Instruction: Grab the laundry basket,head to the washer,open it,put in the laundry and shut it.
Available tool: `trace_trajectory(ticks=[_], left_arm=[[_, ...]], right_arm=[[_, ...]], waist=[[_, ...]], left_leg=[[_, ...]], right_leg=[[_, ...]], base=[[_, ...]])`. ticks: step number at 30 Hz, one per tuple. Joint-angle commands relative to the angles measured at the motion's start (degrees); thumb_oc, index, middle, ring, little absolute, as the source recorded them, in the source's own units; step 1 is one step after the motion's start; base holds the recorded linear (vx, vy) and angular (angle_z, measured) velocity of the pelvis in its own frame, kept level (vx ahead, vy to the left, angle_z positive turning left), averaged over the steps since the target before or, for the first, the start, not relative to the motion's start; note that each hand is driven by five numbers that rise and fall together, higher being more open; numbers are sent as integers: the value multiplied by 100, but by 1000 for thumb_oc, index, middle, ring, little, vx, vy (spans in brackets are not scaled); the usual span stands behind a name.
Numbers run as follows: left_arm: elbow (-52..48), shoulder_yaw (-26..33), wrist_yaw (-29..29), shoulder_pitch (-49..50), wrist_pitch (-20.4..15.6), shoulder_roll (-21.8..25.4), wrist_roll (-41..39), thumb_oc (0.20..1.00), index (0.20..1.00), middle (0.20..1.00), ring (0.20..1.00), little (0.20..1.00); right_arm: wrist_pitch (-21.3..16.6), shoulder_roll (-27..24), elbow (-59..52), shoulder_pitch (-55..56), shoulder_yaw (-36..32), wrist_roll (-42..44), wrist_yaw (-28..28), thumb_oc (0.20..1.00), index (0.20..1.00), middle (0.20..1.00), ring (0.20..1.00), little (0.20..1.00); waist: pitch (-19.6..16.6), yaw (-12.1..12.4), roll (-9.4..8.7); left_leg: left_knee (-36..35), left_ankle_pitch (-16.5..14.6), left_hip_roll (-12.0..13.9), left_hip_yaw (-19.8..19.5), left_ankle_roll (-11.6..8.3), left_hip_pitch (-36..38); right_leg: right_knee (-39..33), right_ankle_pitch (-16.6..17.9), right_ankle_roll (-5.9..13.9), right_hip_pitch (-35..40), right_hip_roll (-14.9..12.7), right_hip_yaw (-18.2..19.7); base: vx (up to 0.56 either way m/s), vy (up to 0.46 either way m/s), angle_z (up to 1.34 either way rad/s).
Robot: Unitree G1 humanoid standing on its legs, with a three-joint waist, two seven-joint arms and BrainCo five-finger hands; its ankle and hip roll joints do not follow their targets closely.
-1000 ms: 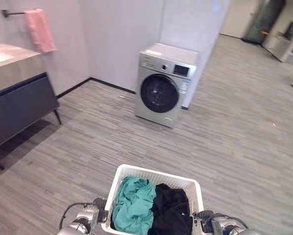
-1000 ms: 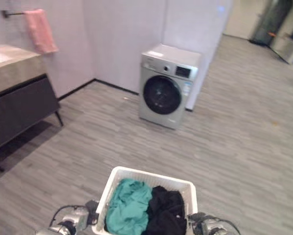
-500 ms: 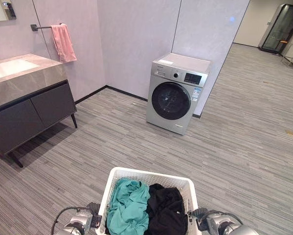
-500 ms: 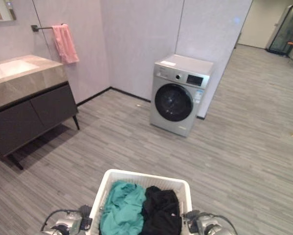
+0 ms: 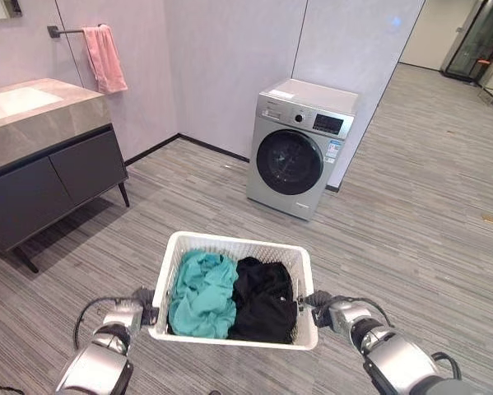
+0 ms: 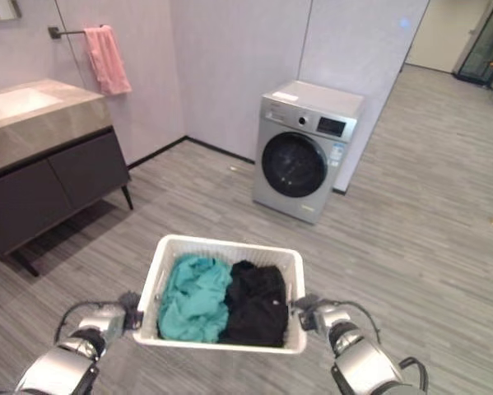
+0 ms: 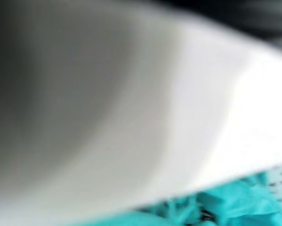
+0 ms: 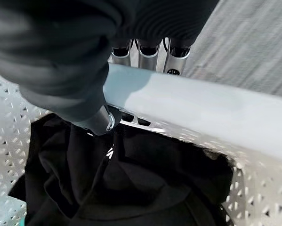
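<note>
The washer (image 5: 299, 148) stands against the far wall, door closed, well ahead across the floor (image 5: 411, 239); the laundry basket (image 5: 230, 245) hangs between both arms, holding a teal garment (image 5: 202, 295) and a black garment (image 5: 262, 298); stiff perforated plastic, likely light, best carried by its side rims; the right hand (image 8: 108, 120) has fingers (image 8: 150, 59) clamped over the rim; the left hand (image 5: 135, 311) sits at the opposite rim, its hold I cannot tell.
</note>
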Motion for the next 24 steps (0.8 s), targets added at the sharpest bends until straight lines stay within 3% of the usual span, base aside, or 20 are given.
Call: trace_trajectory(ticks=[1,7,15,22,24], left_arm=[[83,-360,170,-1007,-156,-108,-374,200,200,200,200,200],[10,-581,235,-1430,-175,-20,-512,200,200,200,200,200],[-8,-912,254,-1968,-241,54,-549,200,200,200,200,200],[72,-1048,251,-2288,-262,110,-656,200,200,200,200,200],[53,-1115,220,-2281,-244,81,-603,200,200,200,200,200]], right_arm=[[-279,151,-410,-1062,-12,662,322,200,200,200,200,200],[-240,149,-345,-1276,68,740,324,200,200,200,200,200],[-328,42,-104,-1693,11,891,227,200,200,200,200,200],[-273,30,158,-1896,-173,1371,273,200,200,200,200,200],[-266,11,164,-1830,-186,1358,297,200,200,200,200,200]], waist=[[97,35,168],[217,39,121],[524,136,-29],[635,213,33],[640,205,37]], left_leg=[[683,-987,310,-576,-180,97],[800,-1003,287,-632,-179,-2],[1644,-1201,163,-665,-270,-584],[1617,-1337,-66,-684,101,-508],[1594,-1340,-170,-716,204,-461]], right_leg=[[752,-187,253,-383,-269,-172],[809,-202,254,-411,-294,-221],[943,-179,282,-508,-421,-435],[1835,-194,415,-964,-718,-205],[2180,-62,455,-1078,-812,-114]], base=[[0,0,0],[0,0,0],[-35,21,11],[5,175,2],[42,207,-1]])
